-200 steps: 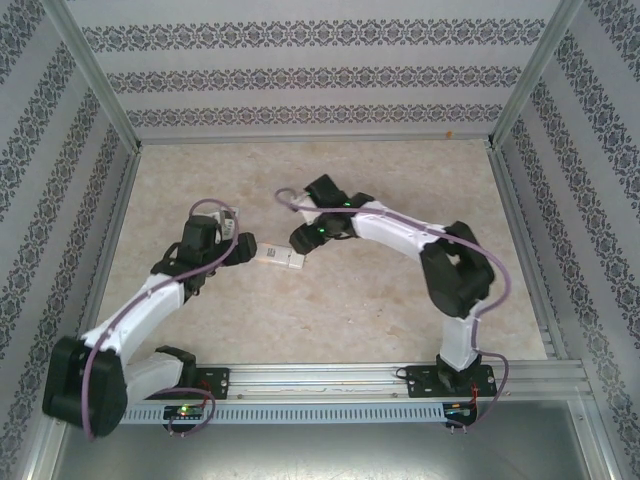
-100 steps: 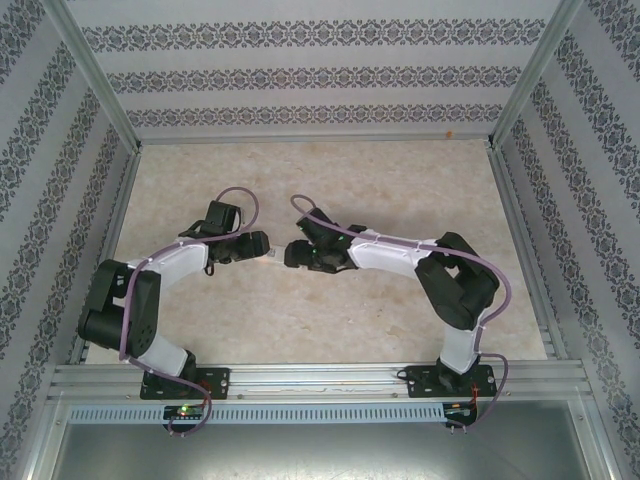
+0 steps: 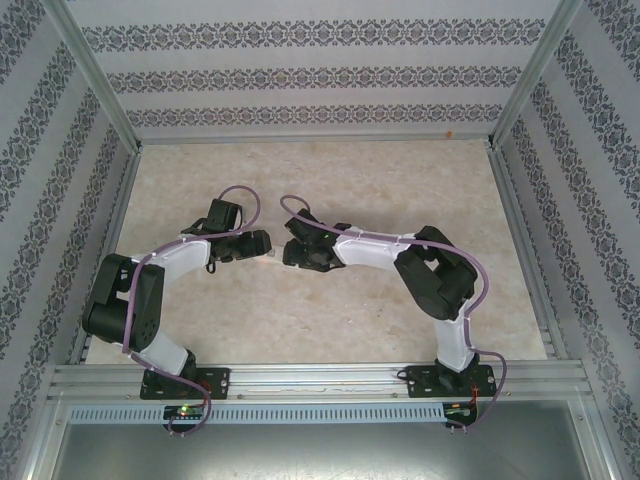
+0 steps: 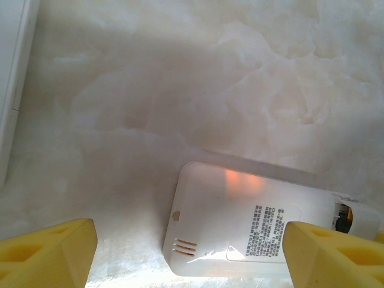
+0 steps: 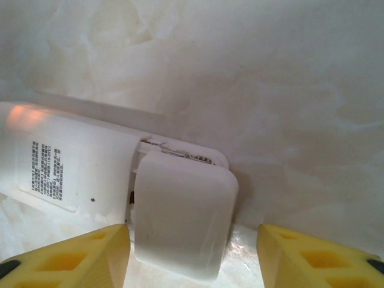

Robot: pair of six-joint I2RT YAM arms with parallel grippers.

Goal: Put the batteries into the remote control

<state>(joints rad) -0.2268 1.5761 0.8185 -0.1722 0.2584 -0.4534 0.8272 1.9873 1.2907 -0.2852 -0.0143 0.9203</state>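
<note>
Since a second ago: both my arms closed in over flat white plastic remote control (image 4: 240, 228). From above it lay plain between pincers, now nearly hidden under them, just 9 o'clock of centre of pale marbled table (image 3: 400, 180). Left pincer (image 4: 189, 258) at its 9 o'clock end, right pincer (image 5: 192, 258) at 3 o'clock end. Both spread wide, gripping nothing. Left straddles remote's labelled back. Right straddles loose white rectangular battery cover (image 5: 183, 216), skewed over compartment. Batteries: dark-orange glimpse in compartment mouth, cannot tell. Judgement: cover step at hand, loading unconfirmed.
</note>
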